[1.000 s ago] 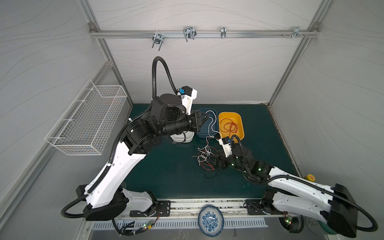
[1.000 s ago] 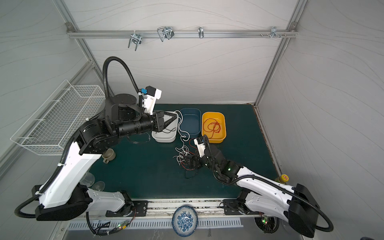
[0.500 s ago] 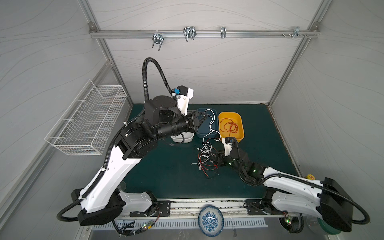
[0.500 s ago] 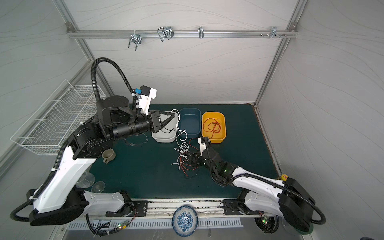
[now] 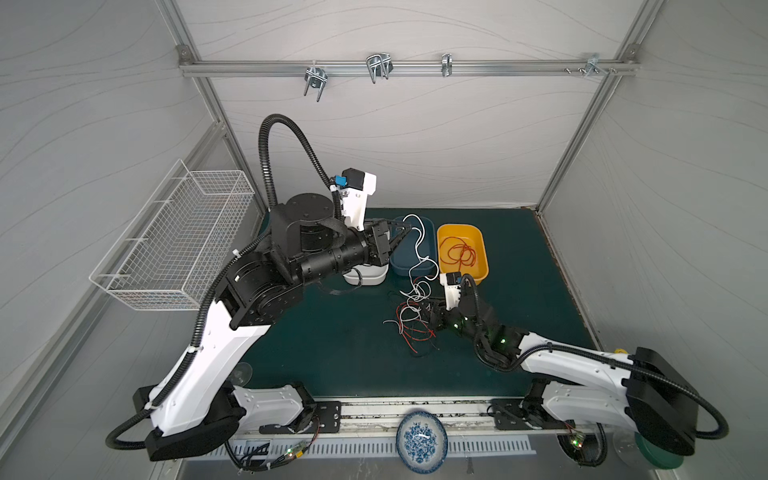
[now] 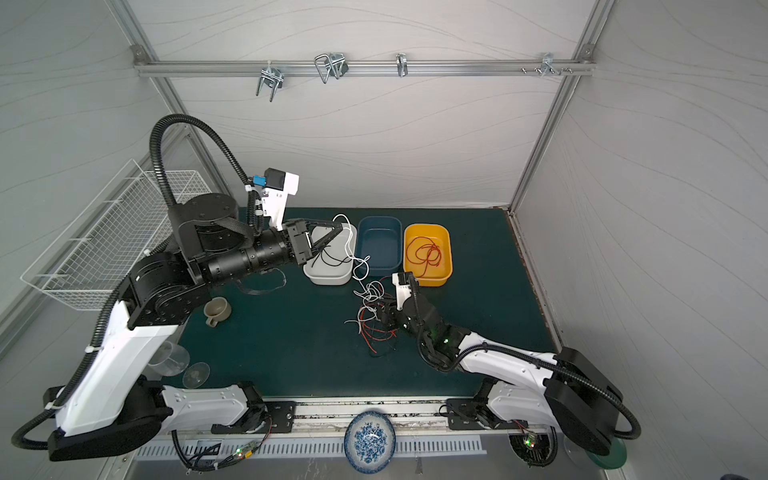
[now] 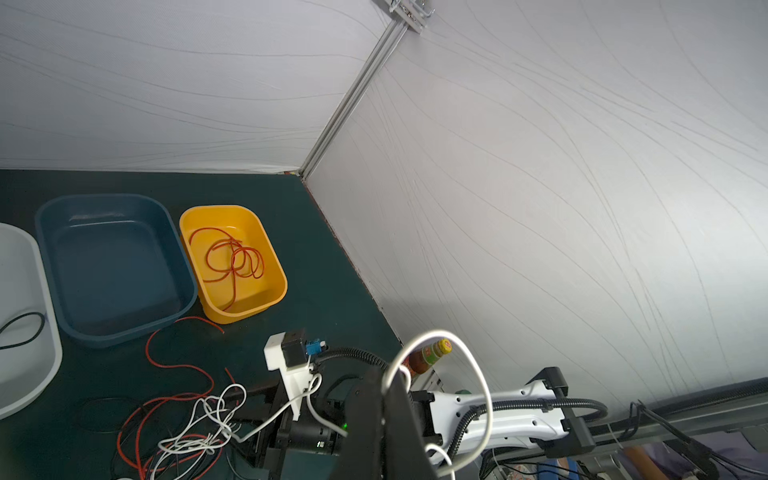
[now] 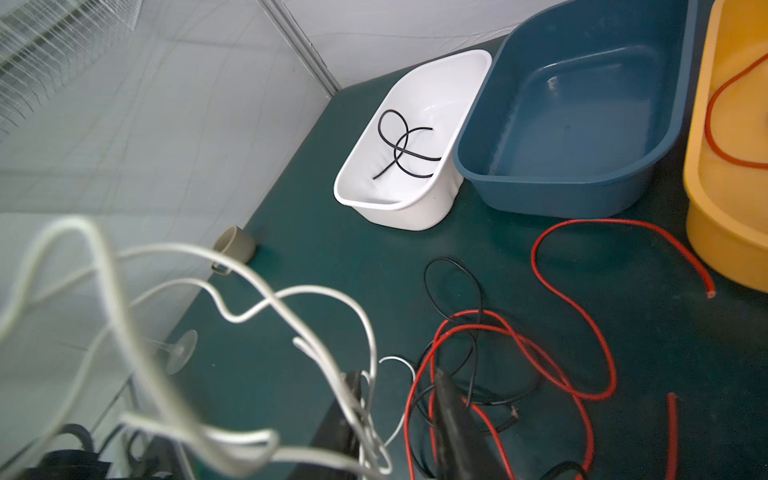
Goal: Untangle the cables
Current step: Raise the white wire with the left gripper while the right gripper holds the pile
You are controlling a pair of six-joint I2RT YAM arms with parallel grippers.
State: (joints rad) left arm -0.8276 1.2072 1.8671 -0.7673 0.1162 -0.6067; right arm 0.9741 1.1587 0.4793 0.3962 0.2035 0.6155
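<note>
**Left claw** [image 5: 407, 227] clamped on a thin, flexible white cable [image 7: 436, 331], raised near rounded plastic trays [image 6: 380, 249] at the rear edge. **Right claw** [image 8: 398, 376] low in tangled red, white and black cables [image 5: 409, 322] mid-surface; grip indeterminate. Matte green surface [image 5: 332, 340] open leftward.

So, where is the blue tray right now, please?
In both top views the blue tray sits at the back, between the white tray and the yellow tray.
</note>
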